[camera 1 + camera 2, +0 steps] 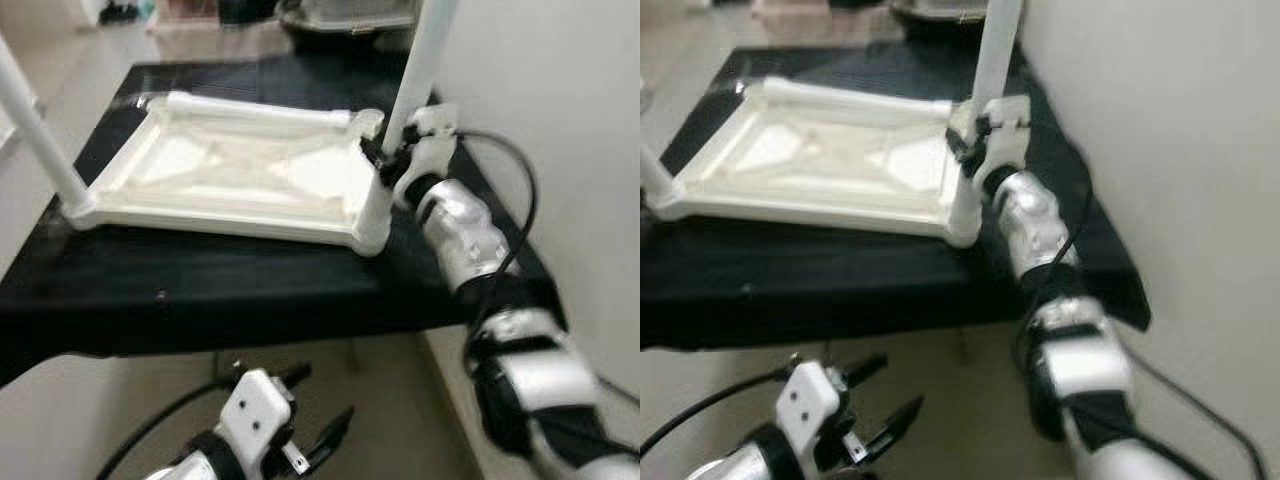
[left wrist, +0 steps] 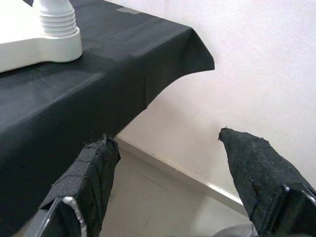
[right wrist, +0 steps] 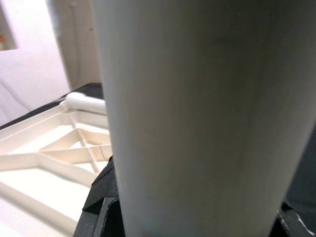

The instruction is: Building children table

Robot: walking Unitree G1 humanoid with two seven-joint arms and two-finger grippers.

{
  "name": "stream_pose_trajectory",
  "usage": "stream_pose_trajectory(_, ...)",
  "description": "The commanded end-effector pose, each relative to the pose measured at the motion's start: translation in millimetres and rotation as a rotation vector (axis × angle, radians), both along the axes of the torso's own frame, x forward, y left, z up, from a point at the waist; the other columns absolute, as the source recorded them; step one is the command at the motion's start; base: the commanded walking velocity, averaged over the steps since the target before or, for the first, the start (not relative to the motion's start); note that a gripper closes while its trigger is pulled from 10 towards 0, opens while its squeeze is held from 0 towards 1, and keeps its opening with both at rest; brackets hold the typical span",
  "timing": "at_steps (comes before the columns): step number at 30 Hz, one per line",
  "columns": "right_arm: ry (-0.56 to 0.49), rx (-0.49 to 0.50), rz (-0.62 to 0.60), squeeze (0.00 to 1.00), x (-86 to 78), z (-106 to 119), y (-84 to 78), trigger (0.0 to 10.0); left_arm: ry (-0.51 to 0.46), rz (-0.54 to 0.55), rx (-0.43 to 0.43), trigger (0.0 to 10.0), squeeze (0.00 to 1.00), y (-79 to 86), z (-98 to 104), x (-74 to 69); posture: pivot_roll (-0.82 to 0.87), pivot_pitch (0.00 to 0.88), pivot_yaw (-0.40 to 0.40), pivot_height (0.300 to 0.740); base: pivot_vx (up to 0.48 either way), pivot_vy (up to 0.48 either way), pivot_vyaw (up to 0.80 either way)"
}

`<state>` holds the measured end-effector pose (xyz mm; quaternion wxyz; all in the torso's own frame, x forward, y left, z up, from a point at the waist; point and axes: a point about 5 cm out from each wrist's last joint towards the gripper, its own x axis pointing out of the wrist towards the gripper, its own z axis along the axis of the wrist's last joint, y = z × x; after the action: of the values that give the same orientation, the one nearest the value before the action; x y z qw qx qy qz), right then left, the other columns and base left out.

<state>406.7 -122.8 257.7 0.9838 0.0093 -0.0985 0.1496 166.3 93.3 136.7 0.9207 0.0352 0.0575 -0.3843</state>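
A white plastic table top [image 1: 235, 170] lies upside down on a black-covered table [image 1: 250, 285]. One white leg [image 1: 38, 135] stands in its near left corner. A second white leg [image 1: 420, 60] rises, slightly tilted, from the near right corner socket [image 1: 373, 222]. My right gripper [image 1: 390, 152] is shut on this leg just above the socket; the leg [image 3: 197, 118] fills most of the right wrist view. My left gripper [image 1: 318, 400] hangs below the table's front edge, open and holding nothing. Its fingers [image 2: 91, 182] point toward the wall and the table's right end.
A pale wall [image 1: 560, 120] runs close along the right side of the table. The black cloth [image 2: 113, 74] hangs over the table's edge. Bare floor [image 1: 110, 410] lies below, in front of the table. Dark furniture [image 1: 340, 25] stands beyond the far edge.
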Motion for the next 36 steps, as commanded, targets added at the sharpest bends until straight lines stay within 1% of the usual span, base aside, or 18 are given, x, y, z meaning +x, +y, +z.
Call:
stream_pose_trajectory(1,0.218,0.001,-0.120,0.00,-3.3,-58.0,-11.0,10.0,0.025,-0.002,0.008,10.0,0.00,1.5,-5.0,-1.6,0.17,0.203,-0.019,0.740,0.000,0.000,0.00)
stream_pose_trajectory(2,0.219,0.010,-0.246,0.00,-4.3,-58.9,-4.2,10.0,0.025,-0.001,0.010,10.0,0.00,2.0,-5.1,-1.0,0.17,0.202,-0.019,0.740,0.000,0.000,0.00)
stream_pose_trajectory(6,0.220,0.012,-0.276,0.00,-4.5,-59.1,-2.6,10.0,0.025,0.000,0.010,10.0,0.00,2.1,-5.1,-0.9,0.17,0.202,-0.019,0.740,0.000,0.000,0.00)
stream_pose_trajectory(9,0.222,-0.021,-0.344,0.00,-3.9,-56.7,5.5,10.0,0.025,0.000,0.010,10.0,0.00,1.9,-5.3,-0.5,0.17,0.202,-0.019,0.740,0.000,0.000,0.00)
stream_pose_trajectory(10,0.235,-0.021,-0.409,0.00,-3.6,-55.4,9.1,10.0,0.024,0.000,0.009,10.0,0.00,1.8,-5.3,-0.3,0.17,0.202,-0.019,0.740,0.000,0.000,0.00)
stream_pose_trajectory(12,0.235,-0.021,-0.409,0.00,-3.6,-55.4,9.1,10.0,0.024,0.000,0.009,10.0,0.00,1.8,-5.3,-0.3,0.17,0.202,-0.019,0.740,0.000,0.000,0.00)
stream_pose_trajectory(13,0.238,-0.015,-0.475,0.00,-4.6,-53.8,12.7,10.0,0.024,0.000,0.009,10.0,0.00,1.7,-5.4,0.0,0.17,0.202,-0.021,0.740,0.000,0.000,0.00)
stream_pose_trajectory(14,0.238,-0.015,-0.475,0.00,-4.6,-53.8,12.7,10.0,0.024,0.000,0.009,10.0,0.00,1.7,-5.4,0.0,0.17,0.202,-0.021,0.740,0.000,0.000,0.00)
stream_pose_trajectory(15,0.249,-0.010,-0.551,0.00,-5.9,-53.5,15.9,10.0,0.023,0.000,0.009,10.0,0.00,1.7,-5.7,0.5,0.17,0.201,-0.023,0.740,0.000,0.000,0.00)
stream_pose_trajectory(18,0.281,0.040,-0.705,0.00,-13.8,-57.5,30.5,10.0,0.023,0.002,0.009,10.0,0.00,1.3,-6.2,1.6,0.17,0.200,-0.022,0.740,0.000,0.000,0.00)
stream_pose_trajectory(20,0.287,0.059,-0.739,0.00,-15.8,-58.3,33.1,10.0,0.023,0.002,0.008,10.0,0.00,1.3,-6.2,2.0,0.17,0.199,-0.021,0.740,0.000,0.000,0.00)
stream_pose_trajectory(22,0.306,0.113,-0.856,0.00,-21.9,-58.8,37.5,10.0,0.024,-0.001,0.008,10.0,0.00,1.1,-6.3,2.2,0.17,0.198,-0.023,0.740,0.000,0.000,0.00)
stream_pose_trajectory(24,0.306,0.113,-0.856,0.00,-21.9,-58.8,37.5,10.0,0.024,-0.001,0.008,10.0,0.00,1.1,-6.3,2.2,0.17,0.198,-0.023,0.740,0.000,0.000,0.00)
stream_pose_trajectory(25,0.318,0.118,-0.923,0.00,-25.2,-58.4,41.6,10.0,0.024,-0.002,0.008,10.0,0.00,1.0,-6.4,2.3,0.17,0.198,-0.024,0.740,0.000,0.000,0.00)
stream_pose_trajectory(26,0.318,0.118,-0.923,0.00,-25.2,-58.4,41.6,10.0,0.024,-0.002,0.008,10.0,0.00,1.0,-6.4,2.3,0.17,0.198,-0.024,0.740,0.000,0.000,0.00)
stream_pose_trajectory(27,0.326,0.148,-1.032,0.00,-31.3,-56.1,51.1,10.0,0.025,-0.004,0.007,10.0,0.00,0.6,-6.7,2.8,0.18,0.196,-0.025,0.740,0.000,0.000,0.00)
stream_pose_trajectory(30,0.335,0.165,-1.078,0.00,-34.0,-54.5,56.7,10.0,0.025,-0.005,0.006,10.0,0.00,0.3,-6.9,3.3,0.18,0.196,-0.026,0.740,0.000,0.000,0.00)
stream_pose_trajectory(36,0.367,0.188,-1.094,0.00,-36.3,-53.1,65.4,10.0,0.024,-0.005,0.006,10.0,0.00,-0.1,-7.3,3.8,0.18,0.195,-0.027,0.740,0.000,0.000,0.00)
